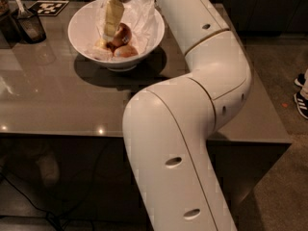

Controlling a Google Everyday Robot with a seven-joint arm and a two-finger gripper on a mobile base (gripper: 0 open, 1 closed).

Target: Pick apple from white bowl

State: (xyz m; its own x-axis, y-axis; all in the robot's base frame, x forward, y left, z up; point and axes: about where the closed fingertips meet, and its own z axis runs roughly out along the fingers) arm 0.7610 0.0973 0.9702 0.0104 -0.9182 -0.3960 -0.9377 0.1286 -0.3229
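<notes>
The white bowl stands on the grey table at the back left, lined with crumpled white paper. The deep red-brown apple lies in it, resting above a paler pink-orange apple. My gripper reaches down into the bowl from above. Its yellowish tip is right against the left side of the red-brown apple. The far side of the apple is hidden. My white arm sweeps from the bowl across the right half of the view.
A small dark cup with a utensil stands left of the bowl. A black-and-white marker tag lies behind it. The grey table has its front edge near mid-frame. A shoe is on the floor at the right.
</notes>
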